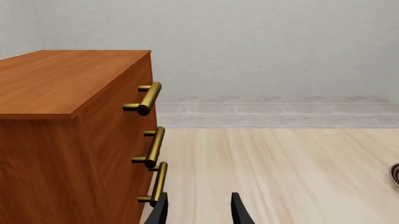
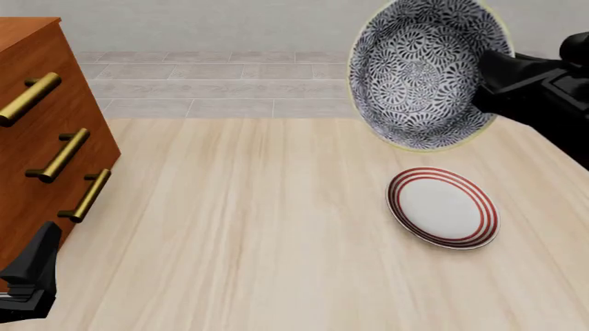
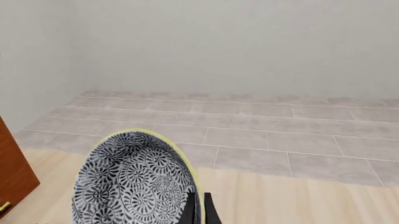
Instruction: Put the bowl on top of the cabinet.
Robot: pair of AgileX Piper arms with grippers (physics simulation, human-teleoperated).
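- The bowl [image 2: 421, 74] hangs in the air over the far right part of the tabletop [image 2: 258, 227], tipped on its side so its patterned inside faces the front camera. It is lifted clear of the surface, presumably to travel across to the cabinet [image 2: 37, 138].
- The right gripper [image 3: 197, 205] has its two fingers pinched close together on the bowl's rim, one inside the wall and one outside, as the right wrist view shows. A rim pinch like this probably explains the tilt: the bowl's weight hangs from one edge.
- A red-ringed plate [image 2: 443, 207] lies flat on the tabletop just below the bowl, toward the right edge; the bowl is not touching it.
- The cabinet stands at the left edge of the tabletop, its three brass handles [image 1: 151, 147] facing right. Its flat top [image 1: 56, 79] is bare in the left wrist view, so the landing place looks free.
- The left gripper [image 1: 199, 212] sits low near the left front corner, beside the cabinet's lowest handle, fingers spread apart with nothing between them, seemingly parked out of the way.
- In my judgement the bowl must be carried left, well above the cabinet's top edge, and levelled before release.
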